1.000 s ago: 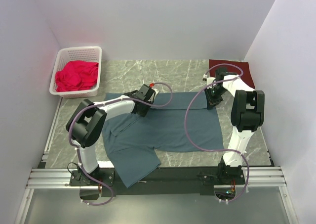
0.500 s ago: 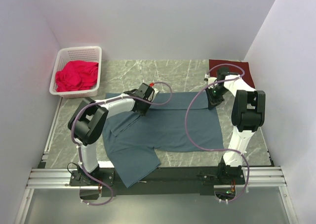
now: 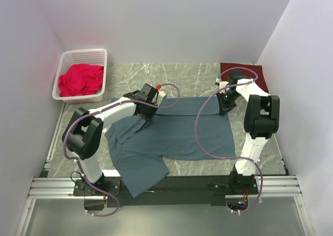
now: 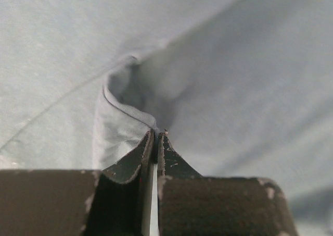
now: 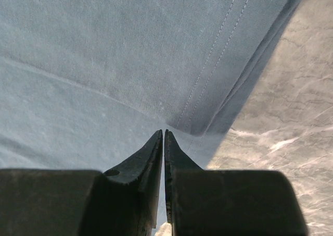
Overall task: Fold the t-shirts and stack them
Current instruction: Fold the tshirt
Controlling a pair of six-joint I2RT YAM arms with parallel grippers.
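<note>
We see the blue-grey shirt (image 3: 179,134) spread across the worktop (image 3: 192,77), the left fingers (image 4: 132,160) clamped on a raised fold near its far edge, the right fingers (image 5: 148,158) closed at its hemmed far-right corner, apparently pinching it, and the maroon shirt (image 3: 263,79) just beyond.

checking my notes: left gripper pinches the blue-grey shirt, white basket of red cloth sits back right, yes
No: the top external view shows the white basket of red cloth at the back left. The left gripper does pinch the blue-grey shirt.
</note>
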